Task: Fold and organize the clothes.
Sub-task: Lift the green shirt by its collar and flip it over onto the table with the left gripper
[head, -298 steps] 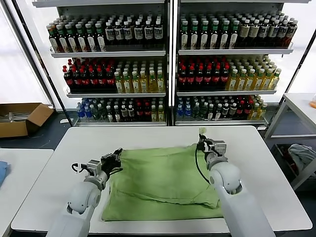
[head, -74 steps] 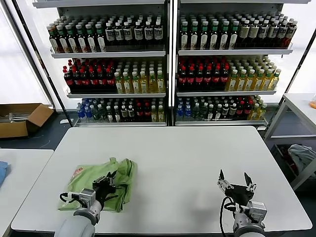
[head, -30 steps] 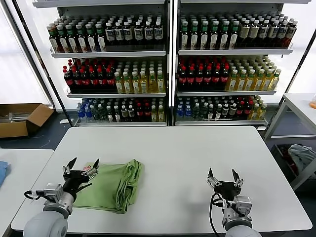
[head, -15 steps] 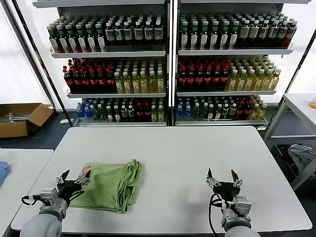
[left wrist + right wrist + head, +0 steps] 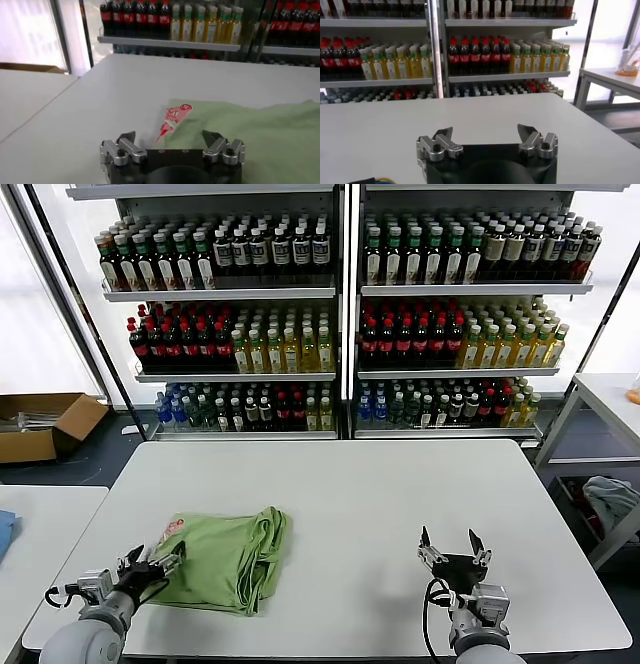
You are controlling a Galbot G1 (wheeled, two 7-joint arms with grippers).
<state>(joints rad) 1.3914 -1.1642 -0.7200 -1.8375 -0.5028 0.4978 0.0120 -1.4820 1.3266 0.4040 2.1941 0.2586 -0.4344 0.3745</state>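
Behind the work area, tall shelving racks packed with rows of dark, red and yellow drink bottles (image 5: pixel 340 334) fill the background, well apart from anything the arms reach. Nearer, the wide white rounded-corner table (image 5: pixel 400 504) carries the one task item: the light yellow-green soft short-sleeved shirt (image 5: pixel 225 559), now a compact folded bundle on the robot's left half, its red-and-white print showing at the far-left corner and a thick rolled edge along its inner side. A few seconds back it lay bunched with the left end effector (image 5: pixel 150 569) on it; since then that end effector has let go and drawn back to the near-left edge, jaws spread wide and holding nothing, just beside the cloth. Now it is moving in at the shirt's near-left corner, so the folding is still going on. The right end effector (image 5: pixel 452 546) hovers over bare table near the front right, equally wide open and empty, now holding still. A brown cardboard box (image 5: pixel 45 424) sits on the floor far left; nothing obstructs either arm.
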